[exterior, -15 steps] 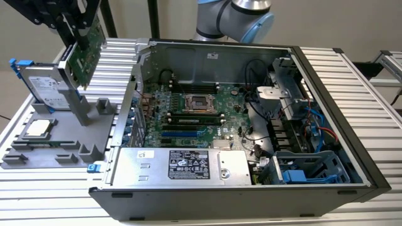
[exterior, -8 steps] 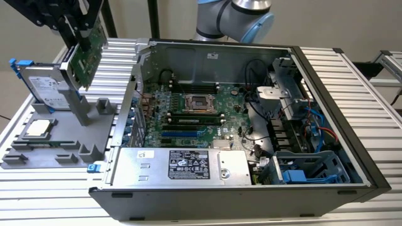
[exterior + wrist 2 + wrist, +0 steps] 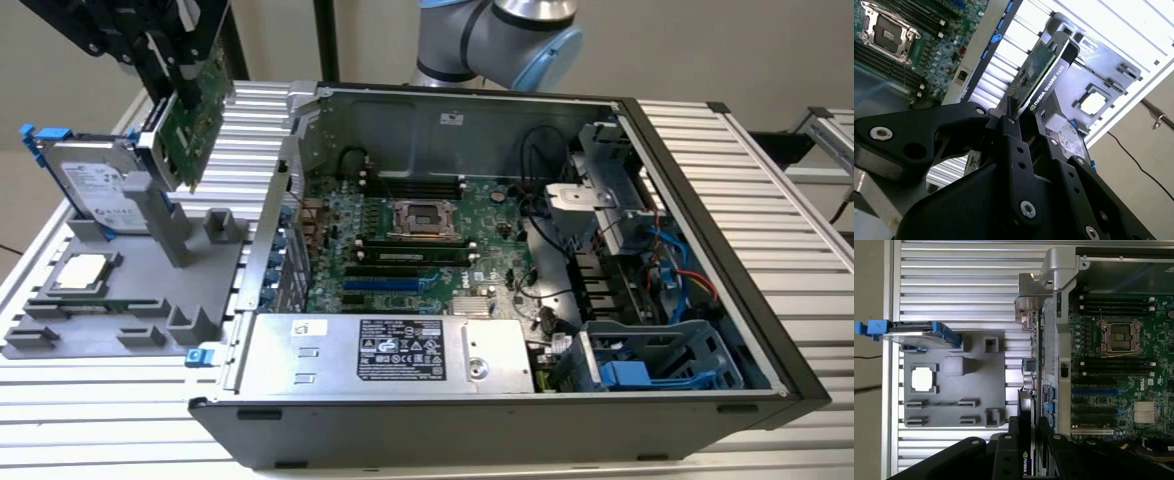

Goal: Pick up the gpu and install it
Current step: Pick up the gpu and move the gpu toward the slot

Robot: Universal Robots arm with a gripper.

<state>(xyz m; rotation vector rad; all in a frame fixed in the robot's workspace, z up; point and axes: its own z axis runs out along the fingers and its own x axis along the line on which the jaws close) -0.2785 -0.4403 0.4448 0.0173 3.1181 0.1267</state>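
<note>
End effector (image 3: 171, 62) clamped on the gpu (image 3: 188, 128), card seemingly clear above grey tray (image 3: 134, 292), beside open computer case (image 3: 400, 436)

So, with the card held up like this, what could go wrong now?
The gripper clamps the gpu by one edge, so it might tilt or slip. The hard drive stands close beside it and could be knocked. The case wall lies between card and motherboard and may catch it.

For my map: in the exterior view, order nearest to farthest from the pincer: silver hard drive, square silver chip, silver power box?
1. Silver hard drive, just below the pincer.
2. Square silver chip, on the grey tray.
3. Silver power box, inside the case.
</note>
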